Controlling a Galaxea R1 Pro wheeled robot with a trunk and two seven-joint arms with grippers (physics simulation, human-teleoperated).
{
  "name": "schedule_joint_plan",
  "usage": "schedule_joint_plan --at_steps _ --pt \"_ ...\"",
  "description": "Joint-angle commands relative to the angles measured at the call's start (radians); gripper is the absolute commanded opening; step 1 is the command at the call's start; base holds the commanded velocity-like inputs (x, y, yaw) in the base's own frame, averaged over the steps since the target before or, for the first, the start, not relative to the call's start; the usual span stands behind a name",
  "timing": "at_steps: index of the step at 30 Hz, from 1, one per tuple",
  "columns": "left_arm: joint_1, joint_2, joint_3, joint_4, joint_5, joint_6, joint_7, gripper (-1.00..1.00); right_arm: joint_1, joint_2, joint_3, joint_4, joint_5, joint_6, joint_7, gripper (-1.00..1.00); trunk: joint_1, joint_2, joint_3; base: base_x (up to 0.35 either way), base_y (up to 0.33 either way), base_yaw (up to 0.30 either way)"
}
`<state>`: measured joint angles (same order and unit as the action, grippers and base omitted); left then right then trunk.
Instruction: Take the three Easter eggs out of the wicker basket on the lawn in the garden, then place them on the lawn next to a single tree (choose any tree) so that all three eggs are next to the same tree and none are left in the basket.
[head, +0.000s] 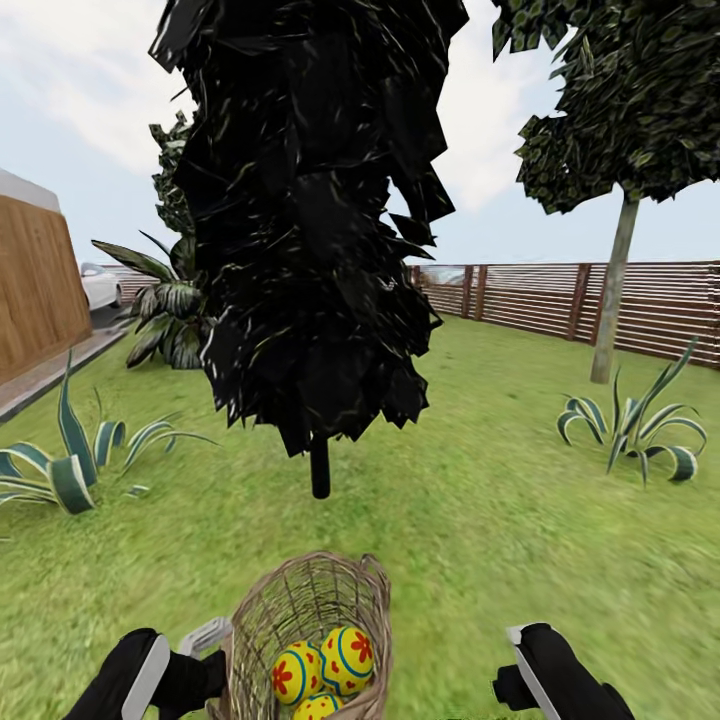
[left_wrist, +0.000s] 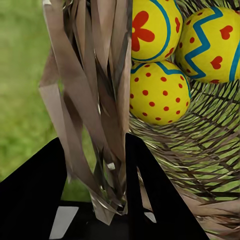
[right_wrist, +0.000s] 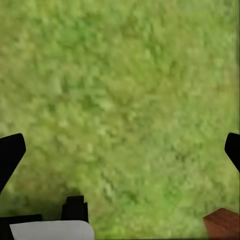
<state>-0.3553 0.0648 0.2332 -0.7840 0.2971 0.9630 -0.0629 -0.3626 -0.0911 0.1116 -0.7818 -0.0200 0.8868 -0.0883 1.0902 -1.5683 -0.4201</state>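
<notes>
Here, my left pincer (left_wrist: 95, 165) pinches the wicker basket (head: 300, 610) wall.
Three Easter eggs (head: 325, 670) lie inside; black conifer (head: 310, 220) just beyond the basket; right pincer (right_wrist: 120, 150) spread over lawn (head: 520, 520).

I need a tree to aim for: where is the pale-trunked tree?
Head view, upper right: the tree stands by the fence, beyond a striped spiky plant.

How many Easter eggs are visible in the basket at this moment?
3, all inside the wicker basket: one on the left, one on the right, one lowest at the frame edge. None lie on the lawn.
</notes>
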Motion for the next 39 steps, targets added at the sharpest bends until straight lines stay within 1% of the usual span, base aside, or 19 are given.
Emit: schedule_joint_plan --at_steps 1,11,13,18,28,29,30,31,32,33,34,39 --pt "-0.001 0.000 0.003 -0.001 0.011 0.005 -0.008 -1.00 -0.001 -0.001 0.005 -0.001 -0.003 0.004 -0.005 1.00 0.000 -0.001 -0.001 0.006 0.000 -0.284" --pt "-0.001 -0.001 0.003 -0.001 0.011 0.005 -0.008 -1.00 -0.001 -0.001 0.006 -0.001 -0.003 0.004 -0.005 1.00 0.000 -0.001 0.003 0.027 0.000 -0.285" --pt "-0.001 -0.007 0.003 -0.001 0.011 0.005 -0.006 -1.00 -0.001 -0.001 0.006 -0.001 -0.003 0.004 -0.005 1.00 0.000 -0.001 0.004 0.296 0.000 -0.287" --pt "-0.001 -0.010 0.003 -0.001 0.010 0.005 -0.006 -1.00 -0.001 -0.001 0.006 -0.001 -0.003 0.004 -0.005 1.00 0.000 -0.001 0.006 0.326 -0.080 -0.287" --pt "-0.001 -0.011 0.003 -0.001 0.010 0.005 -0.006 -1.00 -0.001 -0.002 0.004 -0.001 -0.003 0.004 -0.005 1.00 0.000 -0.001 0.009 0.328 -0.121 -0.287" --pt "-0.001 -0.011 0.003 -0.001 0.010 0.005 -0.006 -1.00 -0.001 -0.005 0.003 -0.001 -0.003 0.005 -0.005 1.00 0.000 -0.001 0.010 0.328 -0.121 -0.287" --pt "-0.001 -0.011 0.003 -0.001 0.010 0.005 -0.006 -1.00 -0.001 -0.020 0.000 -0.001 -0.005 0.006 -0.004 1.00 0.000 -0.001 0.010 0.328 -0.121 -0.287" --pt "-0.001 -0.011 0.003 -0.001 0.010 0.005 -0.006 -1.00 -0.001 -0.039 -0.014 -0.002 -0.007 0.007 -0.002 1.00 0.000 -0.001 0.010 0.328 -0.121 -0.287" --pt "-0.001 -0.011 0.003 -0.001 0.010 0.005 -0.006 -1.00 -0.001 -0.050 -0.032 -0.002 -0.007 0.007 -0.001 1.00 0.000 -0.001 0.011 0.328 -0.121 -0.287" --pt "-0.001 -0.011 0.003 -0.001 0.010 0.005 -0.006 -1.00 -0.001 -0.055 -0.046 -0.003 -0.007 0.008 -0.001 1.00 0.000 -0.001 0.011 0.328 -0.121 -0.287" --pt "-0.001 -0.011 0.003 -0.001 0.010 0.005 -0.006 -1.00 -0.001 -0.056 -0.050 -0.006 -0.007 0.009 -0.001 1.00 0.000 -0.001 0.011 0.328 -0.121 -0.287" --pt "-0.001 -0.011 0.003 -0.001 0.010 0.005 -0.006 -1.00 -0.001 -0.058 -0.052 -0.025 -0.006 0.011 -0.001 1.00 0.000 -0.001 0.013 0.328 -0.121 -0.287"
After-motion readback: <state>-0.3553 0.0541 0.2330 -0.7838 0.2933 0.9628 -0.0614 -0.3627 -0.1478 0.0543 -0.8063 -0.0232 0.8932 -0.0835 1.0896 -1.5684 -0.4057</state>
